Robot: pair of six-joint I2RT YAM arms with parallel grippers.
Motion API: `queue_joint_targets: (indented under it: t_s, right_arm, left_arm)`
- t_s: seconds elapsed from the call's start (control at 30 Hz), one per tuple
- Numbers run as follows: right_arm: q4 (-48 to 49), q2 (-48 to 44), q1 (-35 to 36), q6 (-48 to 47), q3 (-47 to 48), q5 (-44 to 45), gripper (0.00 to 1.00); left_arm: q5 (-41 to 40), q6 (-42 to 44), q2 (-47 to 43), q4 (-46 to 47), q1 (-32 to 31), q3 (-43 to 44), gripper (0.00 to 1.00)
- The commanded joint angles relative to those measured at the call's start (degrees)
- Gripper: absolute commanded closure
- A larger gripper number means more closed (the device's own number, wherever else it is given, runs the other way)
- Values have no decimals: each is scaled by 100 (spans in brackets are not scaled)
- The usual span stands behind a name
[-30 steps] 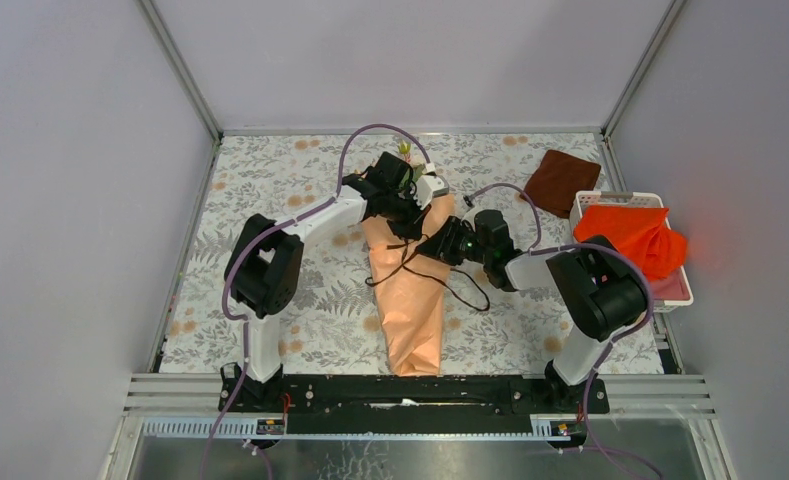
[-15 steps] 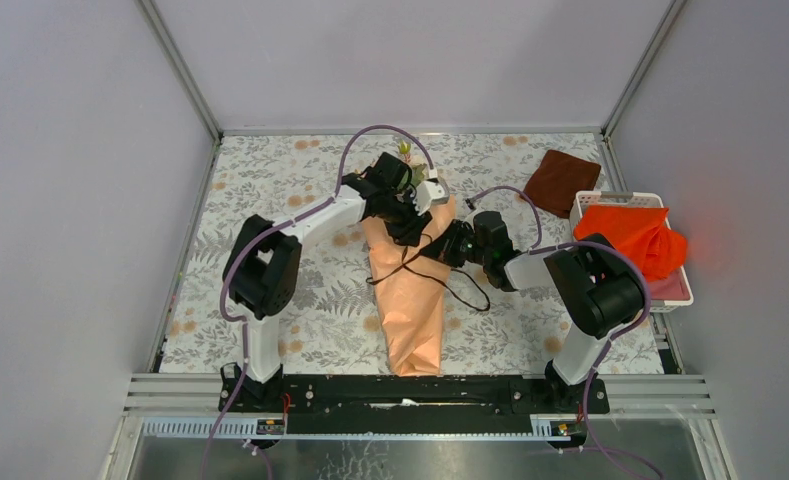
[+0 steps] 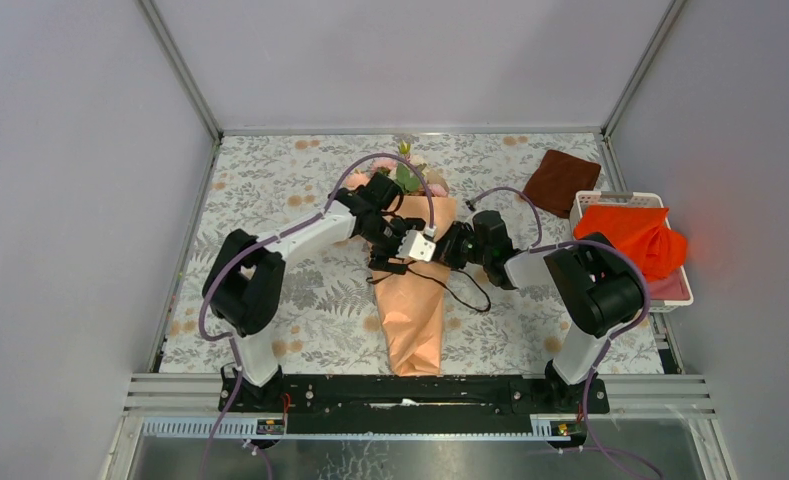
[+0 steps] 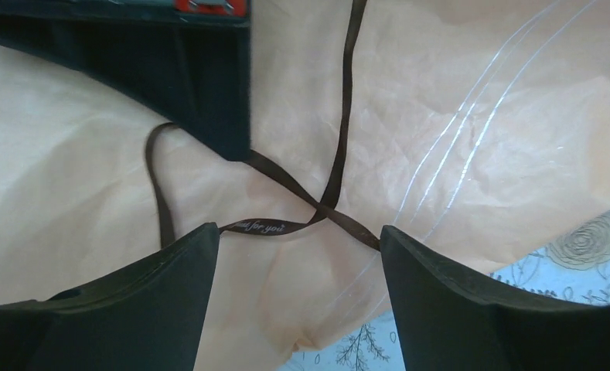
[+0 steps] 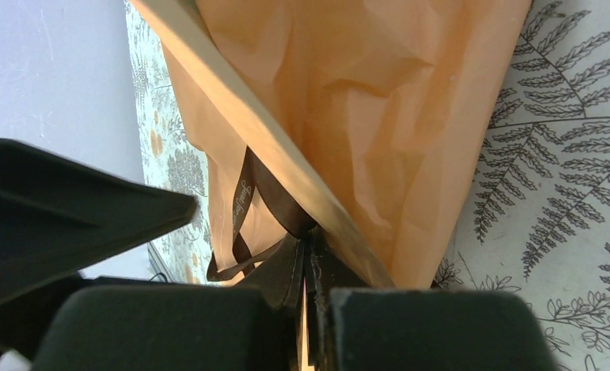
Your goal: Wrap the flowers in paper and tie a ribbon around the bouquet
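The bouquet (image 3: 412,305) lies lengthwise on the table, a peach-orange paper (image 4: 471,131) cone with the flowers (image 3: 410,176) at its far end. The thin dark brown ribbon (image 4: 328,182) crosses itself over the cone, and a slack loop of ribbon (image 3: 473,292) lies to the right. My left gripper (image 4: 298,243) hovers just above that crossing, open, with nothing between its fingers (image 4: 139,309). It sits over the cone's middle (image 3: 402,256). My right gripper (image 5: 309,251) is shut on the ribbon (image 5: 274,199) at the cone's right edge (image 3: 440,248).
A dark brown folded cloth (image 3: 560,180) lies at the back right. A white basket (image 3: 672,296) with a bright orange cloth (image 3: 635,235) stands at the right edge. The table has a floral cover (image 3: 270,190). Purple cables (image 3: 370,160) arch over the arms.
My left gripper opened and swung from the cone's flower end down to its middle, beside the right gripper, uncovering the flowers. My right gripper closed on the ribbon.
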Motion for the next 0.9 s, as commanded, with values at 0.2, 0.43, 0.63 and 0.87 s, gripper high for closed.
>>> queue_joint_targets:
  t_s: [0.2, 0.43, 0.63, 0.87]
  right_arm:
    - [-63, 72, -29, -129, 275, -37, 100]
    - [-93, 117, -29, -148, 311, -80, 100]
    - [-92, 109, -29, -148, 276, -93, 100]
    - [-226, 135, -30, -238, 290, -174, 100]
  left_arm:
    - [-406, 603, 332, 655, -218, -284, 29]
    - [-725, 321, 595, 649, -302, -186, 50]
    - [-852, 329, 498, 902, -316, -392, 73]
    - [-770, 131, 257, 1088, -329, -502, 100]
